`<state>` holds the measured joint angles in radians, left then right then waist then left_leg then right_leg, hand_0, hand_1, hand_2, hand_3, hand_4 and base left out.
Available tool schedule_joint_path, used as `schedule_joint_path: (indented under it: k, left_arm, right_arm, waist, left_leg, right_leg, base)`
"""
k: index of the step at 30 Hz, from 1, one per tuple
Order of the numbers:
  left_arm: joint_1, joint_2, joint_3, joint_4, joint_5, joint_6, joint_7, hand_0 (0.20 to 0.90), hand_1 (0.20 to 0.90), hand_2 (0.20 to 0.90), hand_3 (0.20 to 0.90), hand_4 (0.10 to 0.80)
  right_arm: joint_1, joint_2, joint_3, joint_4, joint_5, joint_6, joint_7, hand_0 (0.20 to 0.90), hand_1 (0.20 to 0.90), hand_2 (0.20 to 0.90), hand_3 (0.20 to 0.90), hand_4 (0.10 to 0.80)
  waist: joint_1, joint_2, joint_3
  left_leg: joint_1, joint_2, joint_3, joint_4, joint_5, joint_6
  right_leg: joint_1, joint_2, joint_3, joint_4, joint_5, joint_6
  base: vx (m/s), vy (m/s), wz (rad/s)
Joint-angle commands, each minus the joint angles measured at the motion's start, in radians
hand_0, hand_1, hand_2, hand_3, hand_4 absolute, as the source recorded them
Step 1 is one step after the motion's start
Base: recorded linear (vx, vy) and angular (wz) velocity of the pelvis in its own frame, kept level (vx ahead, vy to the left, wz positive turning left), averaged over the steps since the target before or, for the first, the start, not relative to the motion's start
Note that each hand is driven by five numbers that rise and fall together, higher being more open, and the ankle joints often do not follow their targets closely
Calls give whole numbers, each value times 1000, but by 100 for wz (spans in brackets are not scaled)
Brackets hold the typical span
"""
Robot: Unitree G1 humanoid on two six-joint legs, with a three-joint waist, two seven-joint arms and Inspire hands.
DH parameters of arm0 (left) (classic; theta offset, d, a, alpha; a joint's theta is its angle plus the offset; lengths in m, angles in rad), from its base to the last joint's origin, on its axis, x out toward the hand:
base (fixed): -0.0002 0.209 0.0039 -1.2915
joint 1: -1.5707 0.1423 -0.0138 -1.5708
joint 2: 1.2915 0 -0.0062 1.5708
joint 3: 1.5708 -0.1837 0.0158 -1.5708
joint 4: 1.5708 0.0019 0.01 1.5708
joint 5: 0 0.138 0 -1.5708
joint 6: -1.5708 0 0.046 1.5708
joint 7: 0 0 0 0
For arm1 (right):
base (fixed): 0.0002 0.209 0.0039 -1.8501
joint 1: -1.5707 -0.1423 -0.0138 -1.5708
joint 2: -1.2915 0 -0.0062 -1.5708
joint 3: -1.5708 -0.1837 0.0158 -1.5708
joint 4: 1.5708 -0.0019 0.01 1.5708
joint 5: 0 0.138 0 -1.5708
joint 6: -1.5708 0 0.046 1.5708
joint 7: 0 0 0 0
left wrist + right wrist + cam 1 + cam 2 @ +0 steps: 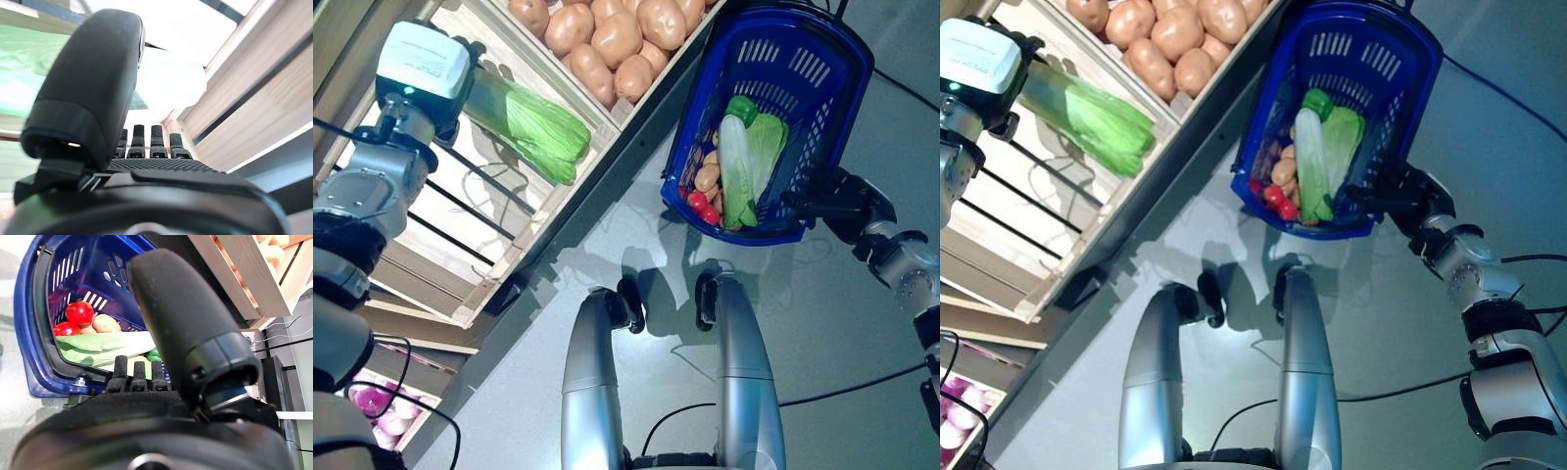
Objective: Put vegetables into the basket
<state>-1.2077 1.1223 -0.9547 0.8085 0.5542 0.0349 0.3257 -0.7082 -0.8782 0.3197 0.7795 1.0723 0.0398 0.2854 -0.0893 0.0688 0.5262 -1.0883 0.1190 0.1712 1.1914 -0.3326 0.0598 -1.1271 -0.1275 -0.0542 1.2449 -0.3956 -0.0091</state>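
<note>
A wooden shelf rack [558, 206] runs along the robot's left, its upper bin full of potatoes [607, 39] and a slatted compartment beside it. At the lower left edge a further bin shows purple onions [374, 401].

The blue basket [822, 88] hangs off the floor on the robot's right, tilted, its lower rim at the right hand [832, 201]. In the right wrist view the fingers [139, 374] are straight at the basket's dark rim, with the thumb [186, 318] standing apart from them, so the hand is open.

Inside the basket lie a long pale-stemmed leafy cabbage [739, 171], a green pepper [741, 108], a couple of potatoes [707, 176] and red tomatoes [703, 206].

Over the slatted compartment, the left hand [88, 88] is open and empty beside a second leafy green cabbage [533, 122], by its stalk end.
</note>
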Motion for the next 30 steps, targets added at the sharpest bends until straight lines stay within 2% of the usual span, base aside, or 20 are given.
schedule_joint_path:
  k: [1, 2, 5, 8, 12, 14, 21, 27, 30]
  left_arm:
    - [-65, 96, 87, 59, 15, 13, 54, 900, 900, 900, 900, 800]
    - [-66, 95, 86, 55, 22, 2, 59, 900, 900, 900, 900, 800]
    - [-90, 90, 55, 47, 50, -109, 46, 900, 900, 900, 900, 800]
    - [-121, 83, -12, 5, 80, -196, -17, 900, 900, 900, 900, 800]
    - [-145, 87, -73, -25, 97, -149, -93, 900, 900, 900, 900, 800]
    - [-153, 96, -111, -17, 85, -86, -150, 900, 900, 900, 900, 800]
    - [-131, 109, -103, 12, 137, -39, -160, 900, 900, 900, 900, 800]
    - [-126, 107, -86, 70, 154, 33, -159, 900, 900, 900, 900, 800]
    - [-108, 113, -67, 80, 136, 27, -139, 900, 900, 900, 900, 800]
  right_arm:
    - [-3, -75, -89, -53, 60, -75, 32, 900, 900, 900, 900, 800]
    - [-2, -76, -89, -56, 63, -77, 30, 900, 900, 900, 900, 800]
    - [-10, -79, -86, -50, 72, -82, 27, 900, 900, 900, 900, 800]
    - [-25, -80, -78, -45, 81, -81, 28, 900, 900, 900, 900, 800]
    - [-44, -90, -65, -44, 88, -71, 17, 900, 900, 900, 900, 800]
    - [-47, -103, -61, -30, 119, -69, 17, 900, 900, 900, 900, 800]
    - [-35, -116, -94, -11, 140, -64, 24, 900, 900, 900, 900, 800]
    - [-56, -145, -97, -17, 135, -85, 28, 900, 900, 900, 900, 800]
    - [-46, -150, -99, -32, 151, -100, 10, 900, 900, 900, 900, 800]
  waist:
    - [-16, 1, -6]
    - [-16, 0, -6]
    - [-16, 1, -6]
    - [-18, 3, -6]
    - [-20, 7, -6]
    - [-20, 11, -6]
    - [-14, 14, -6]
    - [-9, 14, -6]
    - [-5, 13, -6]
  left_leg:
    - [85, -17, 24, -72, -70, 7]
    - [80, -15, 24, -70, -70, 8]
    - [69, -11, 25, -62, -74, 10]
    - [59, -10, 24, -61, -74, 10]
    - [55, -7, 27, -62, -74, 9]
    - [43, -3, 27, -52, -74, 9]
    - [11, 0, 20, -47, -71, 12]
    - [-70, 0, 6, -18, -70, 15]
    - [-103, 0, 3, -9, -69, 16]
  right_leg:
    - [77, -21, -28, -107, 63, -45]
    - [72, -21, -27, -105, 63, -45]
    - [62, -25, -28, -101, 63, -45]
    - [51, -25, -28, -102, 67, -43]
    - [45, -26, -23, -103, 69, -39]
    - [33, -27, -21, -96, 70, -38]
    - [6, -31, -21, -93, 73, -39]
    - [-72, -41, -21, -68, 75, -44]
    - [-104, -45, -25, -61, 78, -46]
  base:
    - [0, 0, 0]
    - [0, 0, 0]
    - [0, 0, 0]
    - [0, 0, 0]
    - [0, 0, 0]
    - [2, 21, -4]
    - [-1, 6, -3]
    - [-23, 40, 0]
    - [-44, 23, -3]
